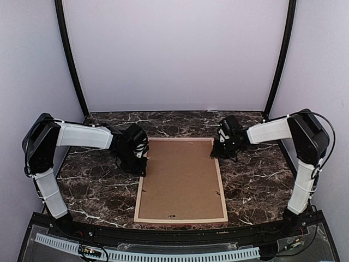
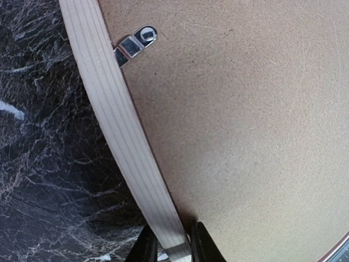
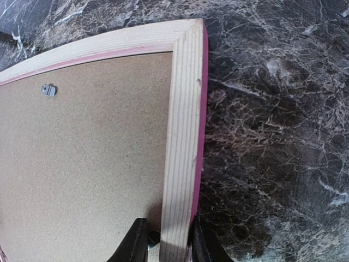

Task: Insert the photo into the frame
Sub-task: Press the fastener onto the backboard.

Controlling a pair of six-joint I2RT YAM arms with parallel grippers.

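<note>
The frame (image 1: 180, 220) lies face down on the marble table, pale wood up, with a pink edge showing along its right rail (image 3: 182, 136). A plain brown backing board (image 1: 181, 177) fills it. The photo is hidden. My left gripper (image 1: 143, 164) is shut on the frame's left rail (image 2: 117, 125), one finger on each side (image 2: 170, 248). My right gripper (image 1: 217, 154) straddles the right rail near the far corner (image 3: 166, 245). Its outer finger touches the pink edge, and a narrow gap shows between the inner finger and the wood.
Small metal turn clips (image 2: 136, 41) (image 3: 49, 90) sit on the backing board near the rails. Dark marble tabletop (image 1: 92, 191) surrounds the frame on both sides. Pale walls and two black posts close off the back of the table.
</note>
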